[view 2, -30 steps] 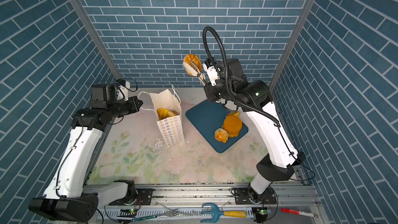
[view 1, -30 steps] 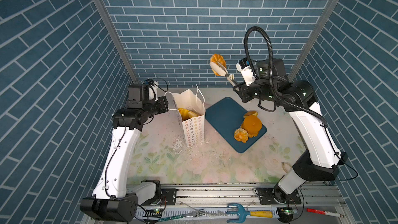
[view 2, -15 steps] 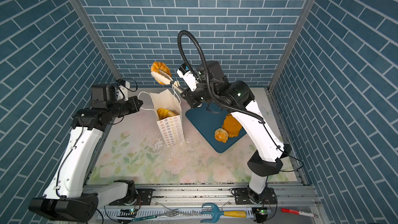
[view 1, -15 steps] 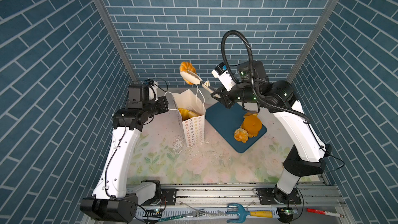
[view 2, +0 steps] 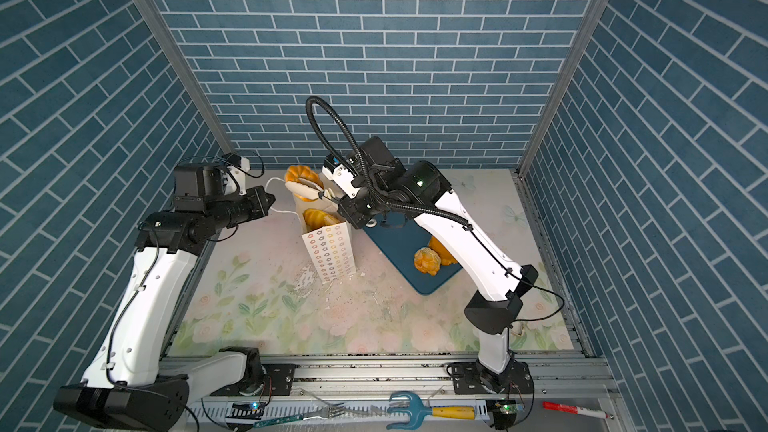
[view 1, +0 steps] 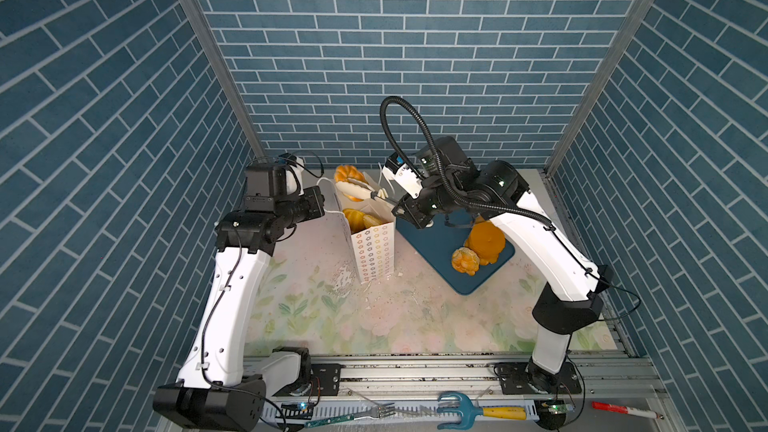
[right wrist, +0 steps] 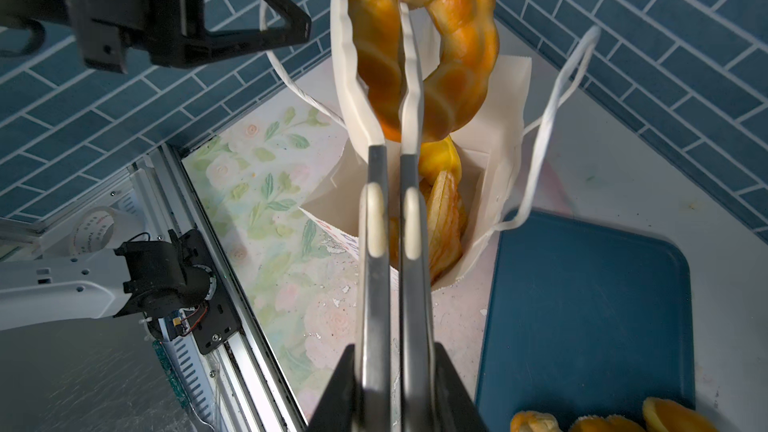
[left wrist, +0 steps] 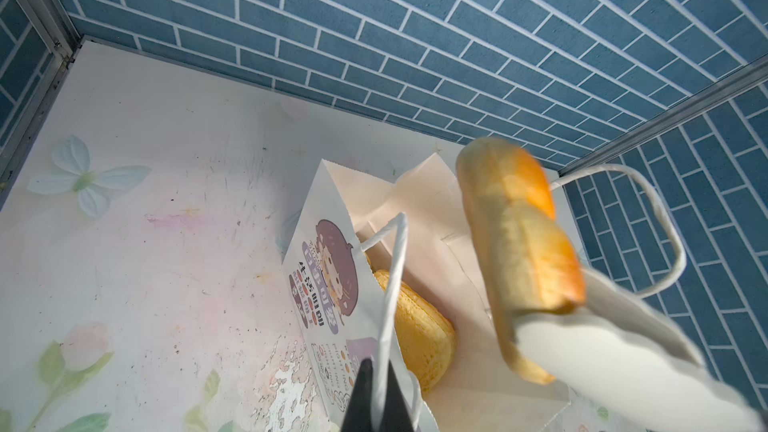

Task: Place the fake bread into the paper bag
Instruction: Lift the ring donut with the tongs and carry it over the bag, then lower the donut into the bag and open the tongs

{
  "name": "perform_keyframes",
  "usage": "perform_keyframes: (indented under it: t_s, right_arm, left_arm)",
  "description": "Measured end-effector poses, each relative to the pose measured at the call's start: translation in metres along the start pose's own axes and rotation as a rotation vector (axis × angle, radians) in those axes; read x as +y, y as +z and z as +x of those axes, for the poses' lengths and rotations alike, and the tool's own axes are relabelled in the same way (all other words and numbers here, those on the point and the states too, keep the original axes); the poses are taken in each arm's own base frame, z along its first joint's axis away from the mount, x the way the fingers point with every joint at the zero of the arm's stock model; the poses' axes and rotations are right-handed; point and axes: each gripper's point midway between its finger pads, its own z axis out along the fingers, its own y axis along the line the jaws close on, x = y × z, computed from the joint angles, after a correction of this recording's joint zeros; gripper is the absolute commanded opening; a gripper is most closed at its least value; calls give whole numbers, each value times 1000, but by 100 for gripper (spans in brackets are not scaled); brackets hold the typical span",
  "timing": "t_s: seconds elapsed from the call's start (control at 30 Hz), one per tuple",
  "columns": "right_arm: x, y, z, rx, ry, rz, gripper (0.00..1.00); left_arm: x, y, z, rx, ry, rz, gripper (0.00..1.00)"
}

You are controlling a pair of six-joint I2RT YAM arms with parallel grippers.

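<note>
Starting at the left: hold the cord handle (left wrist: 392, 284) taut with the left tool (left wrist: 376, 367) to spread the mouth of the paper bag (view 1: 374, 247) wide, but no yanking, given a tall light bag probably prone to tipping. Looks pinched fully closed on that cord and on nothing else. Next over, standing upright on the desk (view 1: 374, 326) and already packing a few pieces of fake bread (left wrist: 419, 330) inside, so probably past halfway. Hanging just above the open mouth, hard to tell whether brushing the paper: the ring doughnut (right wrist: 457, 56), one side of the ring nipped between the white blades of a pair of tongs (right wrist: 376, 222). Best bet here: go straight down until well inside the rim, steer clear of the far handle loop, then ease off the squeeze instead of letting go up high and risking a bounce off the edge. Moving right, find the right tool (right wrist: 392, 376) squeezed shut around the tongs' metal arms, gripping the tongs only, not the bread itself. Furthest right, parked on the blue tray (view 1: 432, 243) and waiting for a turn: a thick round cake (view 1: 488, 241) and a knotted bun (view 1: 465, 261).
</note>
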Motion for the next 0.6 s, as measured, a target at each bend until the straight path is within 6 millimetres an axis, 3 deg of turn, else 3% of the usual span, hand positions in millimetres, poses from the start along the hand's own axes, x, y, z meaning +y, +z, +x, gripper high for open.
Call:
perform_keyframes:
  t_s: [0.27, 0.6]
  right_arm:
    - [-16, 42, 18, 109, 7, 70, 26]
    - [-38, 71, 33, 189, 2, 176, 43]
  left_arm:
    - [1, 1, 2, 5, -2, -2, 0]
    - [1, 2, 2, 6, -3, 1, 0]
